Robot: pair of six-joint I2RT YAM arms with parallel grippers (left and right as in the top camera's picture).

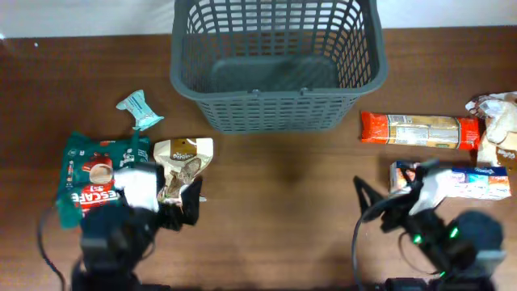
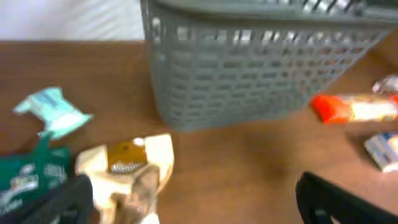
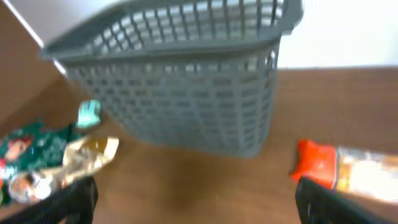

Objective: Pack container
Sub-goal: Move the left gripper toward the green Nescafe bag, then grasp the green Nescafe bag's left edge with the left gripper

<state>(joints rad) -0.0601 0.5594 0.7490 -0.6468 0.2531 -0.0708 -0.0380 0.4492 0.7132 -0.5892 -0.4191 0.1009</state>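
The dark grey lattice basket (image 1: pixel 275 61) stands empty at the back middle of the table; it also shows in the left wrist view (image 2: pixel 261 68) and the right wrist view (image 3: pixel 180 81). My left gripper (image 1: pixel 182 206) is open and empty at the front left, just beside a cream snack pouch (image 1: pixel 182 162), which also shows in the left wrist view (image 2: pixel 127 168). My right gripper (image 1: pixel 388 202) is open and empty at the front right, near a white and blue packet (image 1: pixel 477 182).
A green and red packet (image 1: pixel 97 174) and a small teal sachet (image 1: pixel 140 111) lie at the left. An orange-ended long packet (image 1: pixel 418 129) and a cream and brown bag (image 1: pixel 499 129) lie at the right. Bare wood lies between the arms.
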